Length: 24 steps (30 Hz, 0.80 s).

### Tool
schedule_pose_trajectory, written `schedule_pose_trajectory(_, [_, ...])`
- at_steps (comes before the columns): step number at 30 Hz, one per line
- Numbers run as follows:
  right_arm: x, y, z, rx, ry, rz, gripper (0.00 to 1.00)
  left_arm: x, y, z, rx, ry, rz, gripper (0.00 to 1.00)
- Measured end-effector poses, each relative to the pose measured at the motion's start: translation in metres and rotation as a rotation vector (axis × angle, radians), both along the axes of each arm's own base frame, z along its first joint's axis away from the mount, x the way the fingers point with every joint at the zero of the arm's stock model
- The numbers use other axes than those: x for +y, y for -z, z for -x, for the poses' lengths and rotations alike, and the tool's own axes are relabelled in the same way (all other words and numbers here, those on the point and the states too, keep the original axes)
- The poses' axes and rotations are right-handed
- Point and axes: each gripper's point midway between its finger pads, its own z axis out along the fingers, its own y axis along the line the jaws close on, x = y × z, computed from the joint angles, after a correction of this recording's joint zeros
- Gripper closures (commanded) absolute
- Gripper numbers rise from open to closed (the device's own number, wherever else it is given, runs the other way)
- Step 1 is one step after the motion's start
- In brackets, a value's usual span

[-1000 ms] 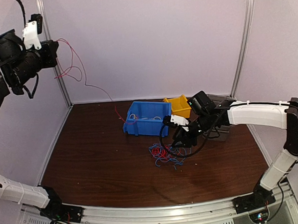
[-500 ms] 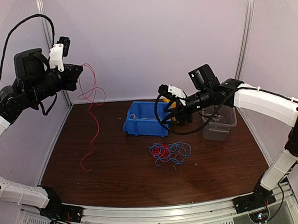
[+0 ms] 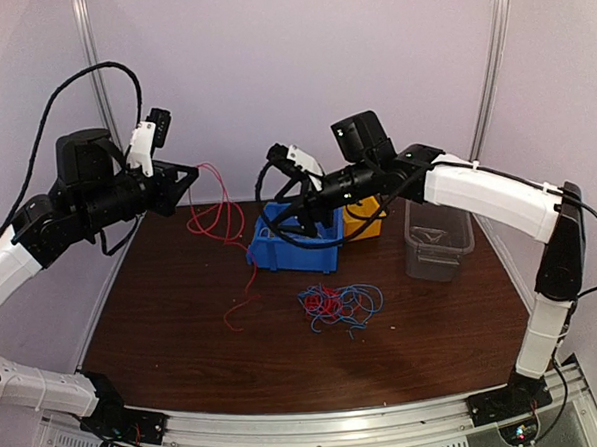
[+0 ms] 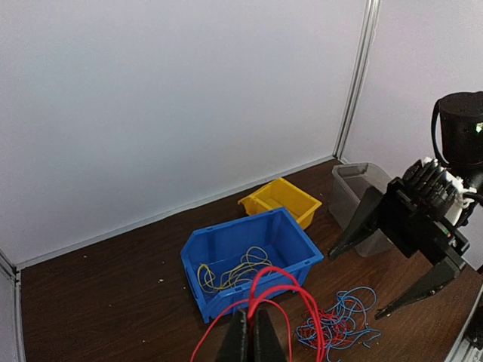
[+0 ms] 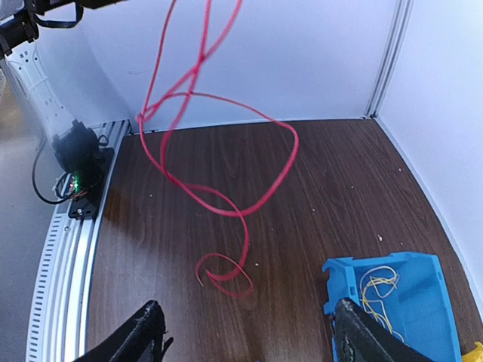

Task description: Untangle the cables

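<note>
My left gripper is raised at the back left, shut on a long red cable that hangs in loops down to the table. In the left wrist view the closed fingers pinch the red cable. It also shows in the right wrist view, its end curled on the wood. A tangle of blue and red cables lies mid-table, also in the left wrist view. My right gripper is open and empty above the blue bin, which holds yellow cables.
A yellow bin stands behind the blue bin. A clear plastic container stands at the right. Walls with metal posts close the back and sides. In the right wrist view the blue bin is at the lower right.
My left gripper has swung down and right with the red cable, whose tail dragged rightward across the table. My right arm has lifted off the tangle and moved left over the blue bin.
</note>
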Motion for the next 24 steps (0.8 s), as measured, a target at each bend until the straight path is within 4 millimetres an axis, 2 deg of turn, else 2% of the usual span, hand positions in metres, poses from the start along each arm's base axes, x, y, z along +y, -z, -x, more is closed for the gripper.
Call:
schedule_pose_trajectory(4, [0.021, -0.003, 0.016, 0.017, -0.044, -0.025, 0.18, -0.009, 0.016, 0.001, 0.042, 0.038, 0.006, 1.00])
schedule_pose_trajectory(10, [0.039, -0.015, 0.040, 0.019, -0.096, -0.063, 0.18, -0.019, 0.020, 0.000, 0.064, 0.067, 0.031, 1.00])
schedule_pose_trajectory(16, [0.058, -0.012, 0.045, 0.066, -0.098, -0.083, 0.20, -0.024, 0.020, -0.001, 0.070, 0.084, 0.061, 1.00])
schedule_pose_trajectory(20, [0.070, -0.009, 0.039, 0.112, -0.078, -0.109, 0.30, -0.027, 0.023, 0.001, 0.081, 0.101, 0.075, 1.00])
schedule_pose_trajectory(24, [0.074, -0.012, 0.036, 0.155, -0.056, -0.137, 0.43, -0.030, 0.022, 0.003, 0.086, 0.118, 0.089, 1.00])
